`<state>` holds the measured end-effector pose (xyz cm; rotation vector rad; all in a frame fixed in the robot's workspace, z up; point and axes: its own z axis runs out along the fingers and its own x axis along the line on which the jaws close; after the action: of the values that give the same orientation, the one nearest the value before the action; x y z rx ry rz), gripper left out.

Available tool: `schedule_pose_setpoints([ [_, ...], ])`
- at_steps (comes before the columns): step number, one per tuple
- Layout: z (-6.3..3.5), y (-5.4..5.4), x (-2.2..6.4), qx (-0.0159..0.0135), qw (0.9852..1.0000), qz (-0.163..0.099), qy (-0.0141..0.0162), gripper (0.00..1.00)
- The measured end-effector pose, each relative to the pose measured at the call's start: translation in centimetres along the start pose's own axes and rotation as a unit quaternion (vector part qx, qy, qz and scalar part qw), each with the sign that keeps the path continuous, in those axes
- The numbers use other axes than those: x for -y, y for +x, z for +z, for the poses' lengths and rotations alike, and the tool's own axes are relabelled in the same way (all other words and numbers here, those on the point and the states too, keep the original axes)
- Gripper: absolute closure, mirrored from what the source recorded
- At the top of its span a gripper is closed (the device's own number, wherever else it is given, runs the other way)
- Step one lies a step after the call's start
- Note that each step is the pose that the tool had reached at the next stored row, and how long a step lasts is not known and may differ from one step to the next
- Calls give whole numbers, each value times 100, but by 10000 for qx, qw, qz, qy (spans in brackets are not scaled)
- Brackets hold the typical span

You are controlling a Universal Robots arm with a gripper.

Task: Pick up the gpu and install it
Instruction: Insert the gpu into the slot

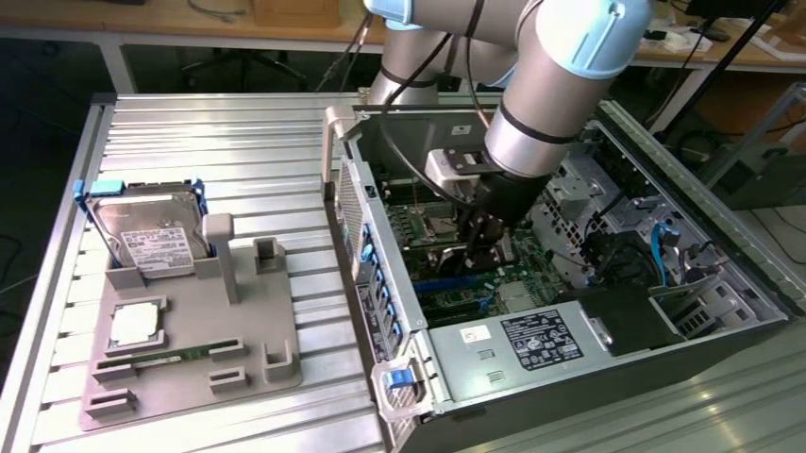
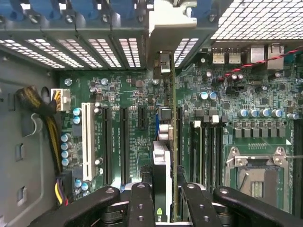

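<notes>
The gpu shows edge-on in the wrist view, a thin dark card with a silver bracket at its far end against the case's rear slot openings. My gripper is shut on it, one black finger on each side. The card stands upright over the motherboard, in line with the long expansion slots; I cannot tell whether it is seated. In the exterior view my gripper reaches down into the open computer case, with the gpu low between its fingers.
On the exterior view's left, a grey fixture holds a silver hard drive with blue rails, a processor chip and a green memory stick. Inside the case lie a power supply, cable bundles and an empty CPU socket.
</notes>
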<state>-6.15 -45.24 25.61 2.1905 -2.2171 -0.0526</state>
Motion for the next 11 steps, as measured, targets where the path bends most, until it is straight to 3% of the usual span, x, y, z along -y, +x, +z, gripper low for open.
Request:
schedule_pose_setpoints([
  [11, 88, 2, -53, 0, 10000, 22, 3, 72],
])
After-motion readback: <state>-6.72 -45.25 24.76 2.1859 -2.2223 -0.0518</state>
